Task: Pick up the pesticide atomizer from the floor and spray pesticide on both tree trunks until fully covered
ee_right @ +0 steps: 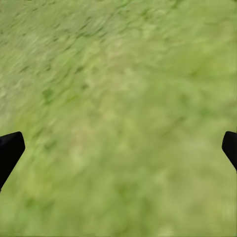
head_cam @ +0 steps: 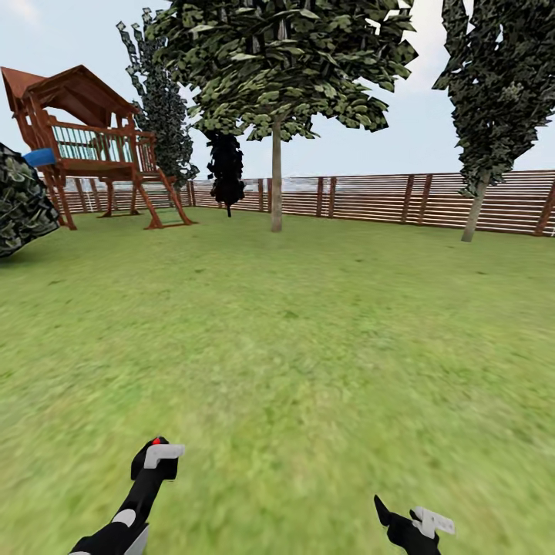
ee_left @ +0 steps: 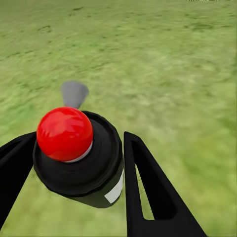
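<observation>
Between your left gripper's [ee_left: 79,173] fingers [ee_left: 148,187] sits the pesticide atomizer [ee_left: 79,153], clamped, red top up. Your right gripper's [ee_right: 118,148] fingers [ee_right: 10,150] are spread wide over grass [head_cam: 308,347]. At the frame's upper middle stands a tree trunk [head_cam: 276,185], before the fence [head_cam: 370,196].

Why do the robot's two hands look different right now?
The left gripper has its jaws closed around the sprayer, which has a red ball on top. The right gripper holds nothing, and its jaws are spread wide apart over bare grass. In the head view the left gripper reaches further forward than the right gripper. Both have black fingers and both hang above the lawn.
</observation>
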